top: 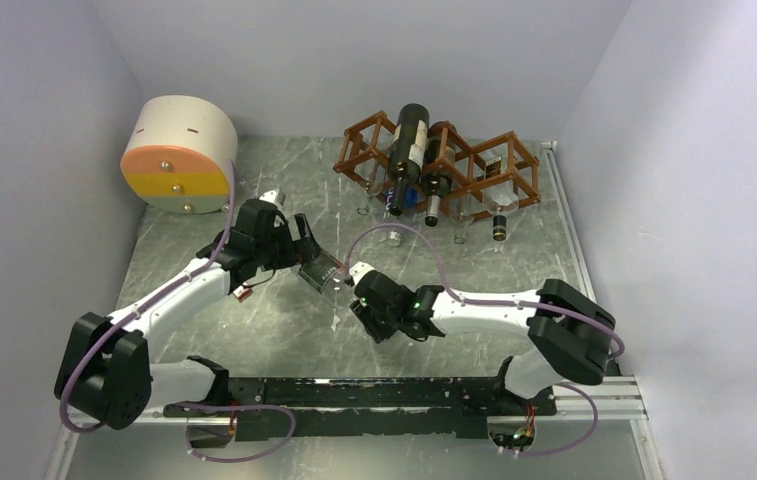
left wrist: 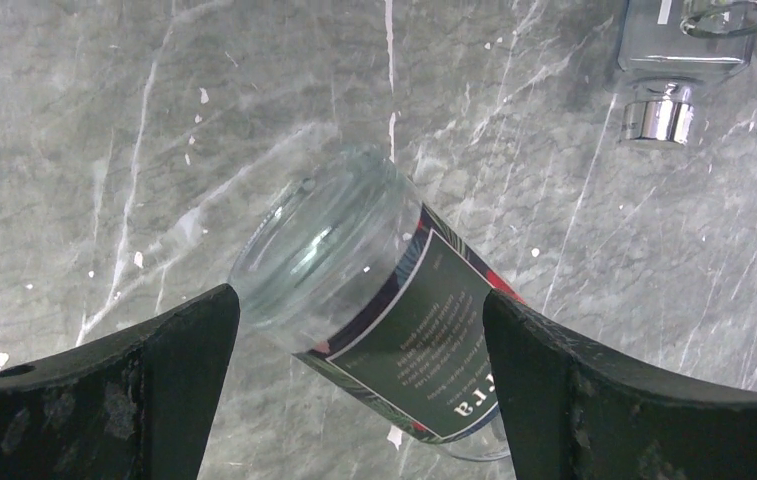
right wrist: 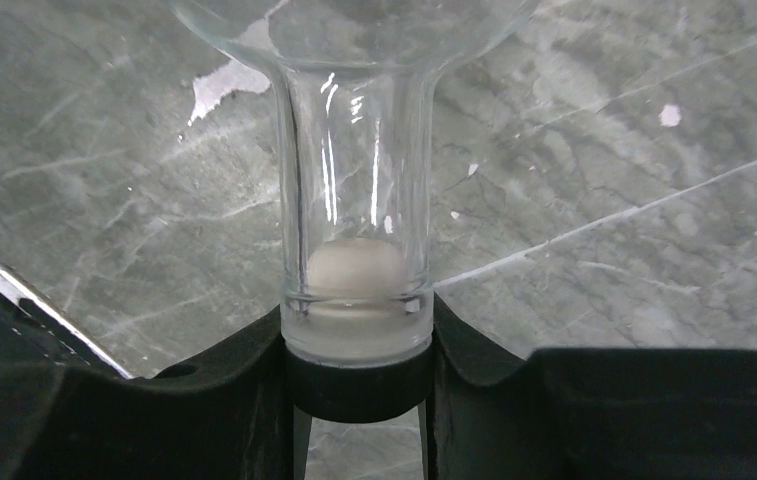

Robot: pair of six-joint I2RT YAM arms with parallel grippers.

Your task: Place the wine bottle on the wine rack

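Early days imo: right gripper (right wrist: 358, 345) is pinching the wine bottle (left wrist: 354, 270) by its neck, fat end between the wide-spread left gripper (left wrist: 359, 335), and the wine rack (top: 474, 150) is well beyond both, so the carry and placing are left.

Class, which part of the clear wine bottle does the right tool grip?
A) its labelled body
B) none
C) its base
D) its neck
D: the right wrist view shows the right tool clamped on the bare glass neck of the wine bottle, near the mouth.
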